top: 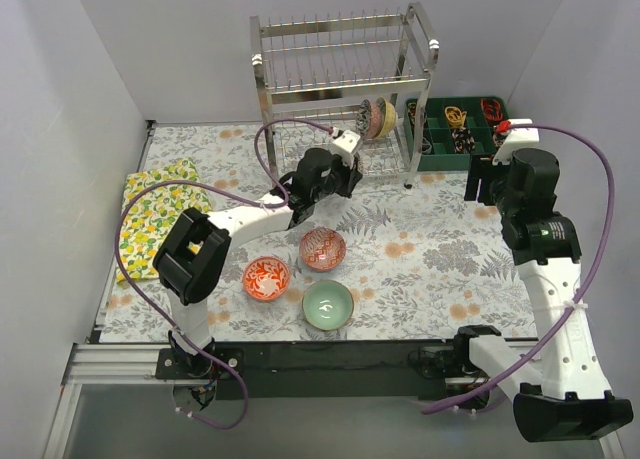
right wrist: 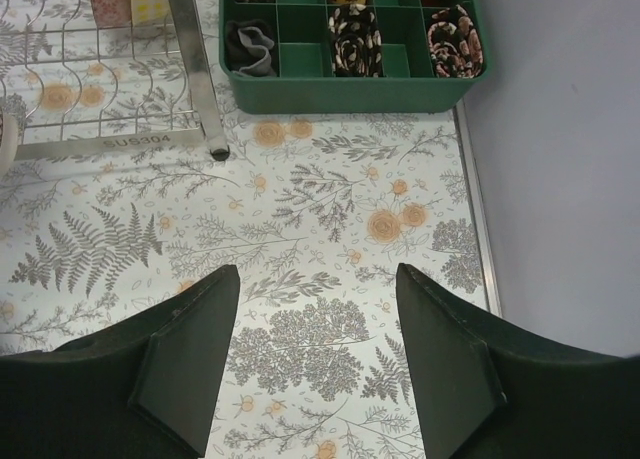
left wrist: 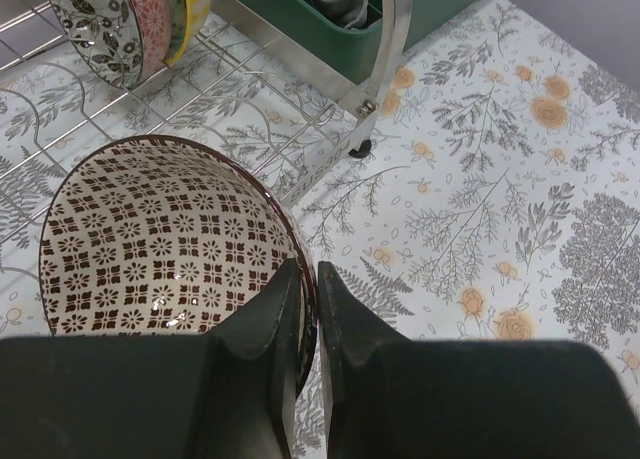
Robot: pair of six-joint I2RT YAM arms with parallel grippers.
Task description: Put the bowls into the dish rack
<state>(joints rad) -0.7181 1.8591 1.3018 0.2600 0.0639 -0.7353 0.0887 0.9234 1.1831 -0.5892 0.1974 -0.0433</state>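
Observation:
The chrome dish rack [top: 340, 69] stands at the back middle. Two bowls [top: 378, 117] stand on edge at the right of its lower tier; the left wrist view shows a leaf-patterned bowl with a pink outside [left wrist: 100, 24] and a yellow one [left wrist: 195, 4]. My left gripper [left wrist: 308, 269] is shut on the rim of a bowl with a dark square pattern [left wrist: 160, 239], held at the front edge of the lower tier [left wrist: 250, 119]. On the table lie an orange-red bowl [top: 267, 277], a pink-red bowl [top: 322, 249] and a pale green bowl [top: 328, 304]. My right gripper [right wrist: 318, 271] is open and empty over the table, right of the rack.
A green compartment tray [top: 455, 129] with small items sits right of the rack, also in the right wrist view [right wrist: 355, 79]. A lemon-print cloth [top: 155, 214] lies at the left. The rack's front right leg [right wrist: 195, 69] stands near my right gripper [top: 487, 184]. White walls close the sides.

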